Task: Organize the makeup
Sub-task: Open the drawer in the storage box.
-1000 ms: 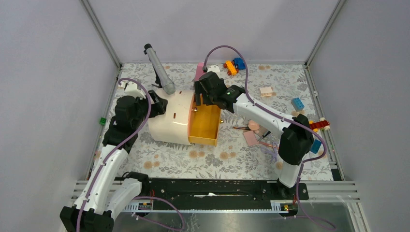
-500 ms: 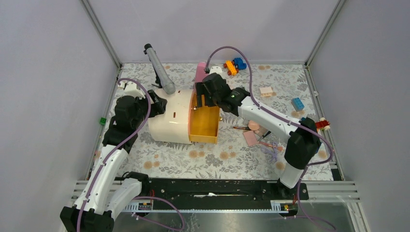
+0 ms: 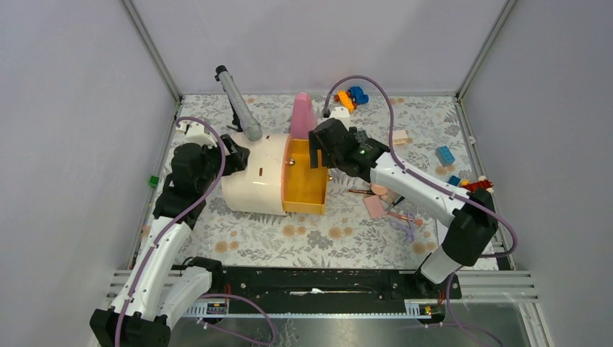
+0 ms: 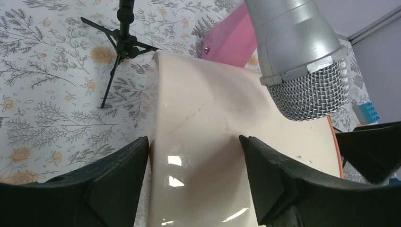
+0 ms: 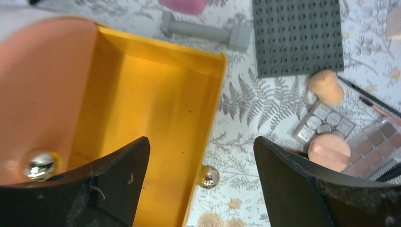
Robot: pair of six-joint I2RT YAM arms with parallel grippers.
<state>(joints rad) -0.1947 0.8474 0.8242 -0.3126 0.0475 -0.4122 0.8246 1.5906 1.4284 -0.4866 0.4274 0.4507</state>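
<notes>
Right wrist view first: the peach egg-shaped sponge (image 5: 325, 87) is lying on the floral table cover (image 5: 246, 109), just beside the near corner of the dark grey studded plate (image 5: 298, 35). Close by, the round peach puff (image 5: 329, 151) is resting against a small clear palette (image 5: 324, 124), and the thin brushes (image 5: 373, 101) are lying slantwise just right of the sponge. From the top external view, the pink square compact (image 3: 374, 207) is sitting flat on the cover near the puff. All of this makeup is lying outside and to the right of the yellow drawer (image 5: 142, 118).

That drawer is standing pulled out of the cream organiser (image 3: 249, 177), a silver knob (image 5: 208, 176) showing on its front. The right gripper (image 5: 201, 151) is hovering over the drawer's far end, its fingers (image 5: 113, 189) spread wide with nothing between them.

On the other side, the left gripper (image 4: 194, 156) is sitting at the organiser's back corner. One finger is lying along the side edge and the other over the glossy top. Whether they are squeezing cannot be told.

A silver microphone (image 4: 298, 61) on a small black tripod (image 4: 124, 42) is leaning over the organiser. Behind it a tall pink panel (image 3: 302, 116) is standing, with toy bricks (image 3: 350, 97) scattered towards the back.
</notes>
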